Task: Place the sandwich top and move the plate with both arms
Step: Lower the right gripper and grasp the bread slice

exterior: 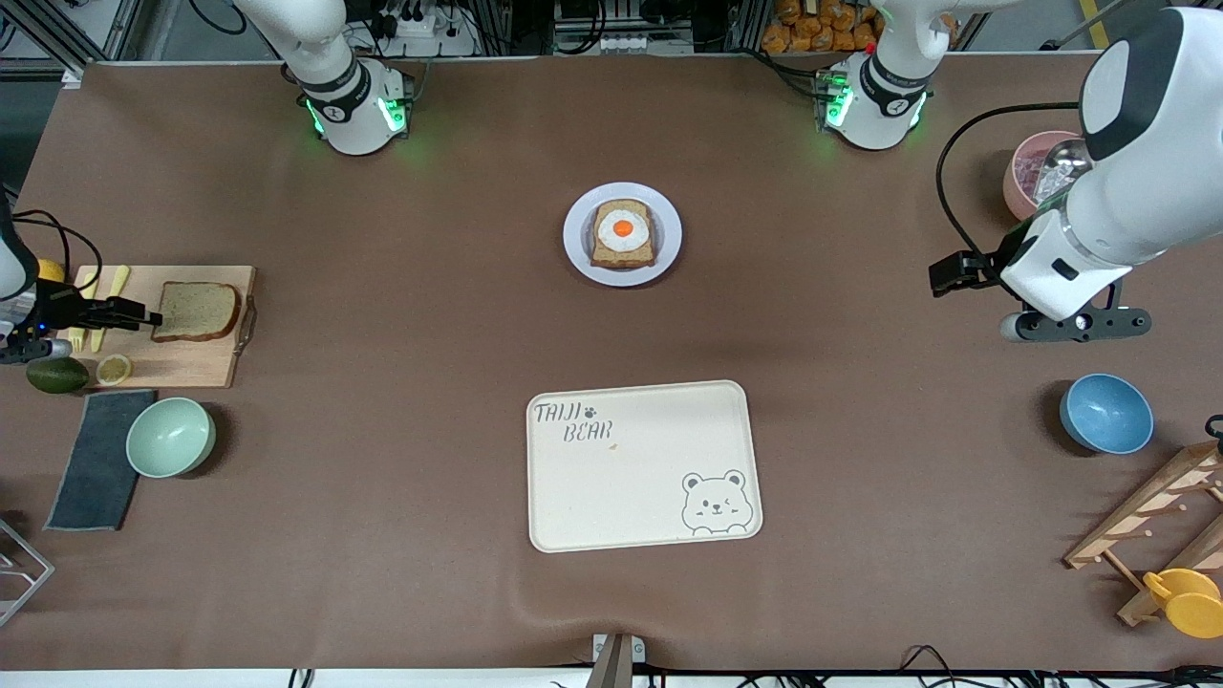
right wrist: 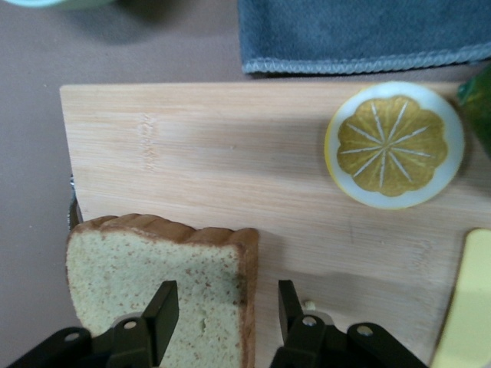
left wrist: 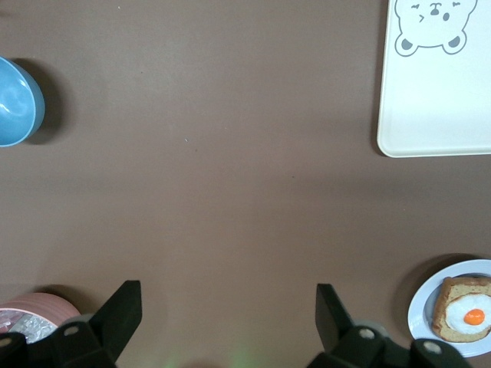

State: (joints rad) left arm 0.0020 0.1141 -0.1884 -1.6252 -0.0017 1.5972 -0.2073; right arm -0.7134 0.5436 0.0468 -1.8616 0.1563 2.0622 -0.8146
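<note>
The sandwich top (exterior: 196,311) (right wrist: 161,287), a plain brown bread slice, lies flat on a wooden cutting board (exterior: 191,363) at the right arm's end of the table. My right gripper (exterior: 151,315) (right wrist: 228,310) is low at the slice's crust edge, open. One finger is over the bread face and the other over the board. The plate (exterior: 577,250) (left wrist: 420,307) sits mid-table near the bases and carries toast with a fried egg (exterior: 622,232). My left gripper (exterior: 1080,325) (left wrist: 229,314) hangs wide open and empty over bare table at the left arm's end.
A cream bear tray (exterior: 640,459) lies nearer the front camera than the plate. A lemon slice (exterior: 114,368) is on the board, beside an avocado (exterior: 55,375), green bowl (exterior: 170,436) and blue cloth (exterior: 96,459). Blue bowl (exterior: 1105,413), pink bowl (exterior: 1027,167) and wooden rack (exterior: 1156,516) stand by the left arm.
</note>
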